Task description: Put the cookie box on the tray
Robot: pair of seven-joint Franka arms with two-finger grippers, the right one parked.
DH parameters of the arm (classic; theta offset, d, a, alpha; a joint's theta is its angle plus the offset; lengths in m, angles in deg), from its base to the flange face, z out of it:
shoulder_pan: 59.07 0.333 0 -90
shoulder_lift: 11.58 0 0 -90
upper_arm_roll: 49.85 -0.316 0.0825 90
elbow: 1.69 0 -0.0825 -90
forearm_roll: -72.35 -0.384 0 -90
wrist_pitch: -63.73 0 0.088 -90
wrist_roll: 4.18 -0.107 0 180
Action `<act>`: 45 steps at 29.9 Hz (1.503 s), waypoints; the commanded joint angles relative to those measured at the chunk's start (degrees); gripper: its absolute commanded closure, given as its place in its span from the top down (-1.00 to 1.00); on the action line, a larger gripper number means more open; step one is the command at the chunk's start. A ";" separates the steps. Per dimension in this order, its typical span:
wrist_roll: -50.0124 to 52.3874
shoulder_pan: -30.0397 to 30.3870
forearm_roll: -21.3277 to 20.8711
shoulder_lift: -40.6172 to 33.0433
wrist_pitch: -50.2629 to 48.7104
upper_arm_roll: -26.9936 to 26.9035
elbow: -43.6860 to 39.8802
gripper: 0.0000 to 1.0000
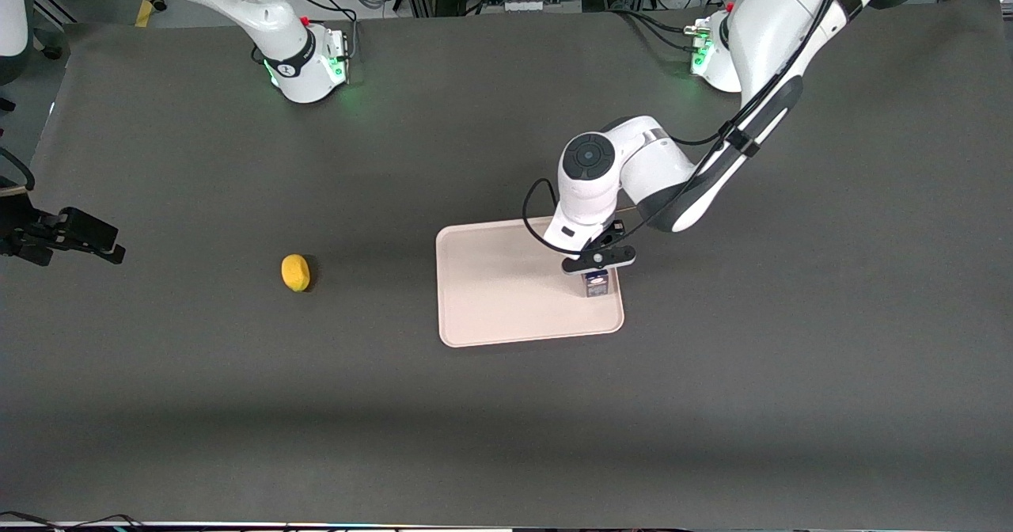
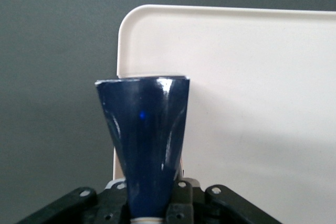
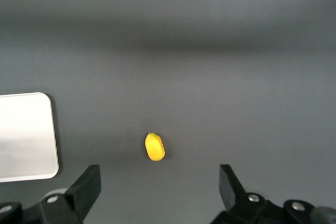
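The pale pink tray (image 1: 491, 286) lies flat near the middle of the dark table. My left gripper (image 1: 597, 267) hangs over the tray's corner that is nearest the front camera at the working arm's end, shut on the cookie box (image 1: 596, 284). The navy-blue box stands on end, its lower end at or just above the tray surface; I cannot tell whether it touches. In the left wrist view the cookie box (image 2: 144, 140) runs out from between the gripper's (image 2: 149, 205) jaws, over the rounded corner of the tray (image 2: 252, 103).
A small yellow rounded lump (image 1: 295, 271) lies on the mat toward the parked arm's end of the table, well apart from the tray. The right wrist view also shows this lump (image 3: 154, 147) and a corner of the tray (image 3: 26, 135).
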State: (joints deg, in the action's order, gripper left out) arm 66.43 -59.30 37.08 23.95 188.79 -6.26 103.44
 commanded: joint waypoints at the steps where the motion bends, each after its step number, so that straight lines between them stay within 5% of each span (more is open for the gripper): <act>1: 1.54 -0.30 -1.82 0.94 1.77 0.19 -0.54 -0.65; 18: 0.75 0.05 -5.25 3.05 2.12 0.01 -0.89 -0.63; 21: 0.75 0.05 -5.25 3.05 2.12 0.01 -0.89 -0.35; 28: 0.58 0.31 -5.25 3.05 2.21 -0.08 -0.98 0.77; 30: 0.58 0.31 -5.25 3.05 2.12 -0.08 -0.98 0.96; 45: 0.40 0.49 -5.25 2.88 1.86 -0.08 -1.41 1.00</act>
State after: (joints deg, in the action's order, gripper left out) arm 66.47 -58.86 32.87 26.16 190.62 -6.47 103.16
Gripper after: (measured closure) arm 0.000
